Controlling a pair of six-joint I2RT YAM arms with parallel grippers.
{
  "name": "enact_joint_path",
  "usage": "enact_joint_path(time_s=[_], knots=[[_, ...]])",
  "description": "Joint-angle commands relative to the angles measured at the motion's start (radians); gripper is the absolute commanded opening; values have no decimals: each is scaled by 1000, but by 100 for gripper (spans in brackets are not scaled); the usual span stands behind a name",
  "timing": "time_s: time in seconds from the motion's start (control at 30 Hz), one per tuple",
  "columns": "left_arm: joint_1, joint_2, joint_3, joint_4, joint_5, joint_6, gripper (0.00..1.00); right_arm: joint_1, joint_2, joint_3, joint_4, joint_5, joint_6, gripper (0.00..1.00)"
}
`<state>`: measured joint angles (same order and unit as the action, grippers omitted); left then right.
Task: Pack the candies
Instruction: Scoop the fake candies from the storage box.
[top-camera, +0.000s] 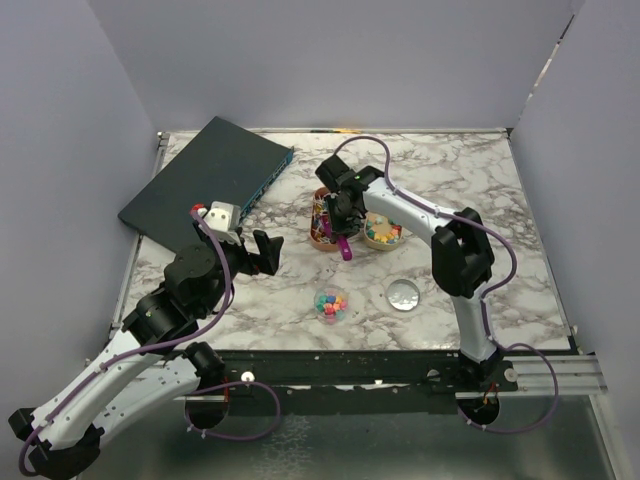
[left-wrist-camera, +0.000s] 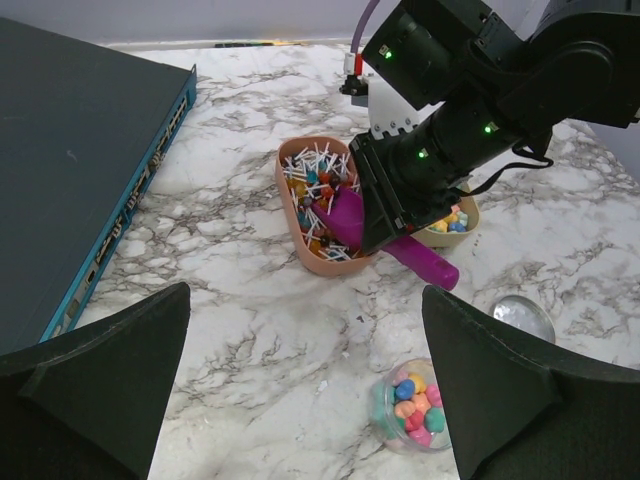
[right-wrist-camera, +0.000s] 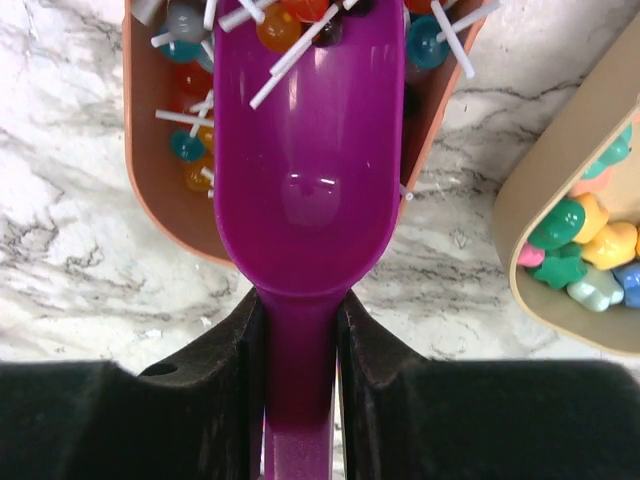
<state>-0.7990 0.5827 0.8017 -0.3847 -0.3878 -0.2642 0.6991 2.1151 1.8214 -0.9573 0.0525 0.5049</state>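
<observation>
My right gripper (top-camera: 340, 222) (right-wrist-camera: 300, 310) is shut on the handle of a purple scoop (right-wrist-camera: 310, 180) (left-wrist-camera: 345, 222). The scoop's bowl has a few stick candies at its far end and its tip pokes into a salmon tray (right-wrist-camera: 160, 210) (top-camera: 316, 236) of small round candies (right-wrist-camera: 185, 145) with white sticks. A beige tray (right-wrist-camera: 560, 170) (top-camera: 385, 243) to its right holds pastel candies (right-wrist-camera: 590, 240). A small clear cup (top-camera: 331, 303) (left-wrist-camera: 412, 405) of bright candies stands nearer the arms. My left gripper (top-camera: 262, 252) (left-wrist-camera: 305, 295) is open and empty above the bare table, left of the cup.
A dark flat box (top-camera: 210, 180) (left-wrist-camera: 70, 170) lies at the back left. A clear round lid (top-camera: 403, 294) (left-wrist-camera: 520, 315) lies right of the cup. Purple walls enclose the marble table (top-camera: 480, 190) on three sides.
</observation>
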Motion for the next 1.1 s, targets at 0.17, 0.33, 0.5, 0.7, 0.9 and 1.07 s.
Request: enact_joint_path(time_s=[0.17, 0.33, 0.5, 0.7, 0.9, 1.07], knots=[[-3, 8, -10, -3, -23, 14, 99, -7, 33, -85, 106, 39, 39, 0], [-3, 11, -10, -4, -24, 14, 99, -7, 42, -86, 118, 35, 37, 0], [-3, 13, -11, -5, -25, 14, 99, -7, 30, -110, 137, 49, 35, 1], [-1, 19, -10, -4, -27, 15, 99, -6, -28, -200, 245, 67, 18, 1], [-1, 25, -11, -4, -31, 15, 99, -5, -73, -281, 335, 75, 11, 1], [-1, 31, -11, -5, -34, 16, 99, -5, -102, -320, 379, 70, 2, 0]])
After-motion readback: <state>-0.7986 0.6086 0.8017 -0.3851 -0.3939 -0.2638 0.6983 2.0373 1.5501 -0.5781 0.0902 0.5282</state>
